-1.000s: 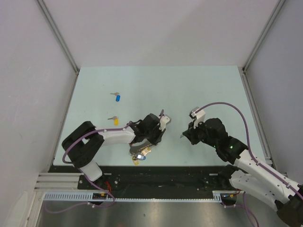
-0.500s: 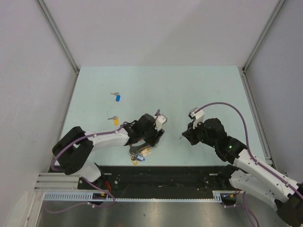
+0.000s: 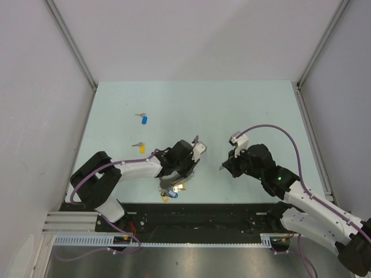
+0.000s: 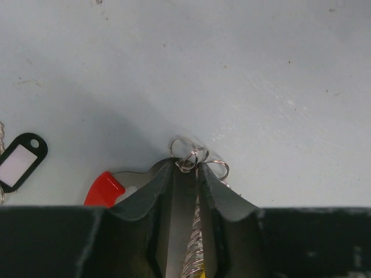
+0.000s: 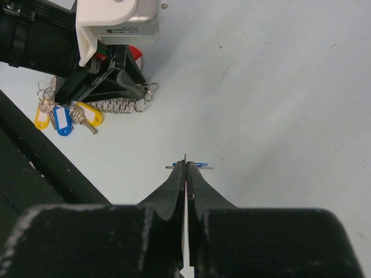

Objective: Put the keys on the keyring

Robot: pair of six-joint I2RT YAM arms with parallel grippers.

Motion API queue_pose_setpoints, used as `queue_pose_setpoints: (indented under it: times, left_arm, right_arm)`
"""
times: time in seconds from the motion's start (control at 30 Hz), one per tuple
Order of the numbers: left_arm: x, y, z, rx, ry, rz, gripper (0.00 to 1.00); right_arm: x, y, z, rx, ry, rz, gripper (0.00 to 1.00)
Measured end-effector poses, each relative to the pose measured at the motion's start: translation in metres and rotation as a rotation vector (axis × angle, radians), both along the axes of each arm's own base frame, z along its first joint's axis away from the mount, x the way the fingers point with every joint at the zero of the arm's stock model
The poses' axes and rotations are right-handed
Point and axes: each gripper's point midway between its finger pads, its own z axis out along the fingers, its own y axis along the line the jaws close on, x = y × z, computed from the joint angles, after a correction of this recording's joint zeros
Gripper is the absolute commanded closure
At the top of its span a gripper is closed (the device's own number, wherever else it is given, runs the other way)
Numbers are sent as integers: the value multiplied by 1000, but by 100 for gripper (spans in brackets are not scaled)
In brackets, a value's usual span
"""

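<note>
My left gripper (image 4: pixel 186 168) points down at the table with its jaws closed in on the silver coil (image 4: pixel 194 243) of the keyring. The keyring's red arc (image 4: pixel 104 188) shows just left of the fingers, and small wire rings (image 4: pixel 194 156) poke out at the tips. In the top view the left gripper (image 3: pixel 189 169) covers most of the keyring (image 3: pixel 167 184). My right gripper (image 5: pixel 185 168) is shut on a blue key (image 5: pixel 200 165) seen edge-on, held above the table to the right. A yellow key (image 5: pixel 90 114) and a blue key (image 5: pixel 62 120) lie clustered by the coil.
A loose blue key (image 3: pixel 144 119) and a loose yellow key (image 3: pixel 140 147) lie on the table's left half. A black-rimmed oval tag (image 4: pixel 20 162) rests left of the keyring. The black front edge (image 3: pixel 191 211) runs just below the cluster.
The left jaws widened and then drew in again on the coil, and the left arm's elbow shifted. The right arm holds still with its key.
</note>
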Motion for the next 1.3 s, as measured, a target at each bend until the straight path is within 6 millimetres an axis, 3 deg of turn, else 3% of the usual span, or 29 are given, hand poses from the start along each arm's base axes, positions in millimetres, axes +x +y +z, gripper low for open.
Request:
queue_pose_setpoints:
  times: [0.07, 0.17, 0.43, 0.5, 0.63, 0.67, 0.83, 1.0, 1.2, 1.3]
  left_arm:
    - [2, -3, 1, -3, -1, 0, 89]
    - [5, -6, 2, -12, -10, -2, 97]
    - [1, -11, 5, -10, -27, -15, 100]
    - [-3, -15, 7, -8, -42, -27, 87]
    - [-17, -22, 12, -6, -72, -60, 78]
    - [-21, -23, 11, -4, -76, -69, 71]
    - [-43, -20, -1, 22, -66, -108, 64]
    - [-58, -22, 7, -18, -65, -132, 55]
    - [-39, -22, 48, -107, -173, -64, 48]
    - [-21, -18, 55, -105, -207, -16, 48]
  right_arm:
    - [0, 0, 0, 0, 0, 0, 100]
    - [0, 0, 0, -1, 0, 0, 100]
    - [-1, -1, 4, 9, -13, 0, 100]
    - [-2, -1, 5, 12, -15, 2, 100]
    - [-3, 0, 5, 9, -15, 5, 100]
    - [-4, 0, 5, 7, -15, 6, 100]
    - [-5, -1, 3, 1, -9, 6, 100]
    - [-6, -3, -1, -9, -4, 0, 100]
    - [-5, -7, -1, -11, -15, -17, 100]
    - [-3, -8, 1, -12, -23, -26, 100]
